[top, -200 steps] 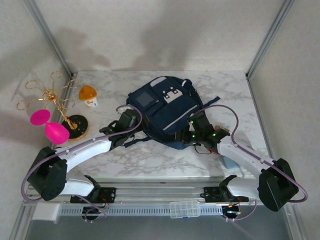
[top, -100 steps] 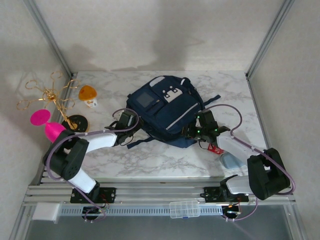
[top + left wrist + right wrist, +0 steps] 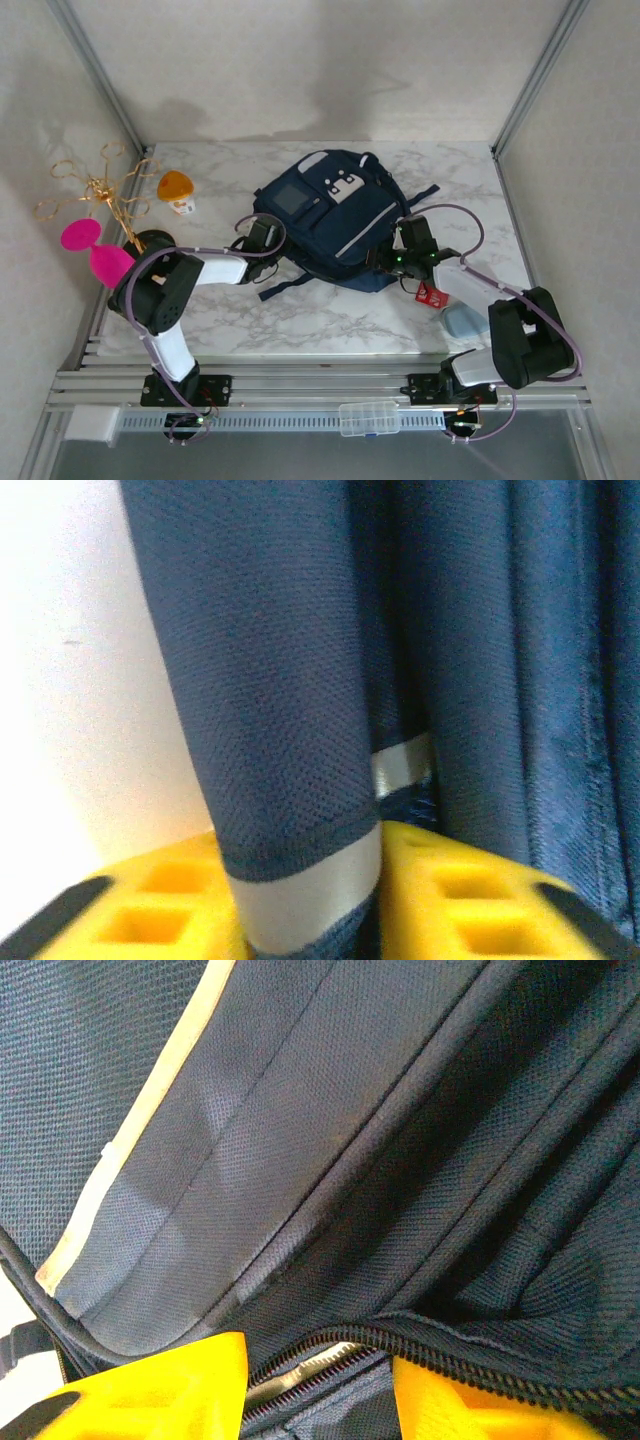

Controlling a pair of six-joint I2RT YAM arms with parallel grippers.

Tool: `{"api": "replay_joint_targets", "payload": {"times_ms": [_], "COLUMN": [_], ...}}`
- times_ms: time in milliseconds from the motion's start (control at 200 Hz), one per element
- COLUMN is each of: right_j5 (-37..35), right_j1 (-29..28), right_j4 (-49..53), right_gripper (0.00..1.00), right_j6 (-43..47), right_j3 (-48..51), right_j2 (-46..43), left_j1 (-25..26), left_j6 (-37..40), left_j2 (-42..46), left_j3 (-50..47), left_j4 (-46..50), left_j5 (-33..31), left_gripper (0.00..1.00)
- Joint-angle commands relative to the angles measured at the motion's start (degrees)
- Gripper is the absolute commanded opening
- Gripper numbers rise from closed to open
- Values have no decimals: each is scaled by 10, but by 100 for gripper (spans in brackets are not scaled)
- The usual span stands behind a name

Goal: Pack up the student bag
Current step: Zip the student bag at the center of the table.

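Student bag [image 3: 335, 225] fabric is between the jaws of left tool [image 3: 305, 880] and right tool [image 3: 320, 1365], each narrowly parted.

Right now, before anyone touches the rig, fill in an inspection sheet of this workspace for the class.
Surface: marble table, white-grey.
Job's things: student bag lies mid-table.
Clutter: gold wire stand, pink item, orange-lidded pot on the left; red packet, pale blue item on the right.
Grippers: left gripper closing on a trimmed bag fold; right gripper straddles the zipper, grip unclear.
Cables: purple cable loops along each arm.
Surroundings: white walls, metal frame; clear box on the front rail.
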State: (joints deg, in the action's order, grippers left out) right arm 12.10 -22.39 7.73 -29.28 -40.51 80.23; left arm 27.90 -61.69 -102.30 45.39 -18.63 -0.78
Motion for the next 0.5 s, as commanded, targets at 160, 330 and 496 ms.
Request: {"api": "replay_joint_targets", "payload": {"times_ms": [160,330,496], "right_j5": [-27,-39,-55], "right_j1": [32,60,56], "right_j4": [-52,-50,28], "right_gripper": [43,44,49], "right_j6": [27,41,58], "right_j3": [-53,-112,-159], "right_j2": [53,78,59], "left_j1": [-4,18,40], "left_j6": [-35,-81,-115], "left_j2": [17,79,110], "left_j3": [3,-19,-20], "left_j4": [-39,-34,-8], "left_j5": [31,26,0], "left_gripper": [1,0,0]}}
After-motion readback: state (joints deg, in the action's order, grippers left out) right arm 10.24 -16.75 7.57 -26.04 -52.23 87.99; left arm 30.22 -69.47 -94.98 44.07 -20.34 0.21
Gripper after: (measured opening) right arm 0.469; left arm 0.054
